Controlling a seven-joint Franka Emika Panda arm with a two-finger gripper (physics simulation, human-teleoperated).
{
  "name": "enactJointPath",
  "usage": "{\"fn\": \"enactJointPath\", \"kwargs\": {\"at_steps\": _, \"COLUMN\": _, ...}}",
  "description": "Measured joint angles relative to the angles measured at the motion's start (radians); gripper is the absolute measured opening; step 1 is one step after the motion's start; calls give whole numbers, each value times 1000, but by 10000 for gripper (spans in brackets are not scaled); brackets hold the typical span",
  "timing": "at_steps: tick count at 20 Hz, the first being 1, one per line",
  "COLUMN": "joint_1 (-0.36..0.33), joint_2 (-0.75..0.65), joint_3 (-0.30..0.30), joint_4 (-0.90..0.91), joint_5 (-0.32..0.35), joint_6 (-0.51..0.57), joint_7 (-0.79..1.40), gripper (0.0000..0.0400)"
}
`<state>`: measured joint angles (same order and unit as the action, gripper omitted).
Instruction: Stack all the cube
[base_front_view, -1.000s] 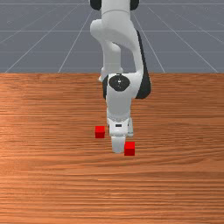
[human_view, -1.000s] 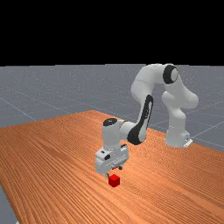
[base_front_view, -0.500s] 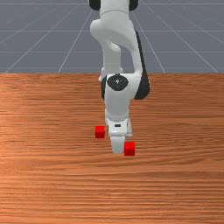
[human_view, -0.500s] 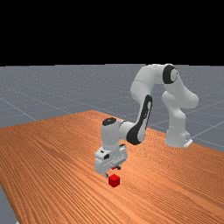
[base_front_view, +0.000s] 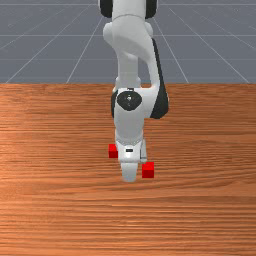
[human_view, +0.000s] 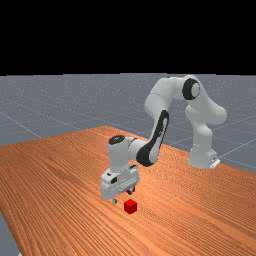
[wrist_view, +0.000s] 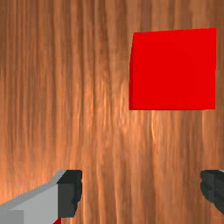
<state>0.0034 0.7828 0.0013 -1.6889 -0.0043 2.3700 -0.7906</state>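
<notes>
In the far view my gripper (human_view: 122, 197) hangs low over the table, its fingers apart with nothing between them. One red cube (human_view: 130, 206) sits beside and below it, and another red cube (human_view: 132, 189) is partly hidden behind the hand. From the front, one cube (base_front_view: 148, 170) lies right of the hand; the other cube (base_front_view: 113, 151) is at the hand's left edge, partly covered. In the wrist view the gripper (wrist_view: 142, 190) is wide apart over bare wood, a large red cube (wrist_view: 175, 70) lies beyond the fingertips, and a red sliver (wrist_view: 57, 221) peeks out by one finger.
Wood tabletop (base_front_view: 200, 210) surrounds both cubes. The arm's base (human_view: 201, 155) stands at the far view's right, and its links reach over the table to the hand. A table edge runs down the far view's left.
My hand has moved toward the front view's left and slightly toward its bottom, and leftward in the far view. It now covers part of the front view's left cube. Both cubes stayed put.
</notes>
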Motion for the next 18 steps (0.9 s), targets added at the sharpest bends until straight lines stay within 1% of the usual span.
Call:
{"fn": "enactJointPath", "kwargs": {"at_steps": 1, "joint_1": -25, "joint_2": 5, "joint_3": 26, "joint_4": 5, "joint_5": 27, "joint_6": 18, "joint_7": -33, "gripper": 400}}
{"fn": "enactJointPath", "kwargs": {"at_steps": 2, "joint_1": -24, "joint_2": 5, "joint_3": 27, "joint_4": 5, "joint_5": 29, "joint_6": 19, "joint_7": -29, "gripper": 400}}
{"fn": "enactJointPath", "kwargs": {"at_steps": 3, "joint_1": 14, "joint_2": 5, "joint_3": -6, "joint_4": 5, "joint_5": 19, "joint_6": 20, "joint_7": 65, "gripper": 400}}
{"fn": "enactJointPath", "kwargs": {"at_steps": 7, "joint_1": 62, "joint_2": 9, "joint_3": 1, "joint_4": 14, "joint_5": 19, "joint_6": 16, "joint_7": 122, "gripper": 400}}
{"fn": "enactJointPath", "kwargs": {"at_steps": 9, "joint_1": 73, "joint_2": 11, "joint_3": 10, "joint_4": 18, "joint_5": 9, "joint_6": 14, "joint_7": 105, "gripper": 400}}
{"fn": "enactJointPath", "kwargs": {"at_steps": 11, "joint_1": 89, "joint_2": 13, "joint_3": 3, "joint_4": 22, "joint_5": -4, "joint_6": 10, "joint_7": 118, "gripper": 400}}
{"fn": "enactJointPath", "kwargs": {"at_steps": 12, "joint_1": 76, "joint_2": 11, "joint_3": 16, "joint_4": 19, "joint_5": -2, "joint_6": 13, "joint_7": 79, "gripper": 400}}
{"fn": "enactJointPath", "kwargs": {"at_steps": 15, "joint_1": 56, "joint_2": 8, "joint_3": 15, "joint_4": 13, "joint_5": -1, "joint_6": 16, "joint_7": 53, "gripper": 400}}
{"fn": "enactJointPath", "kwargs": {"at_steps": 16, "joint_1": 50, "joint_2": 18, "joint_3": 11, "joint_4": 36, "joint_5": 5, "joint_6": -23, "joint_7": 60, "gripper": 400}}
{"fn": "enactJointPath", "kwargs": {"at_steps": 18, "joint_1": 41, "joint_2": 28, "joint_3": 9, "joint_4": 49, "joint_5": 6, "joint_6": -31, "joint_7": 54, "gripper": 400}}
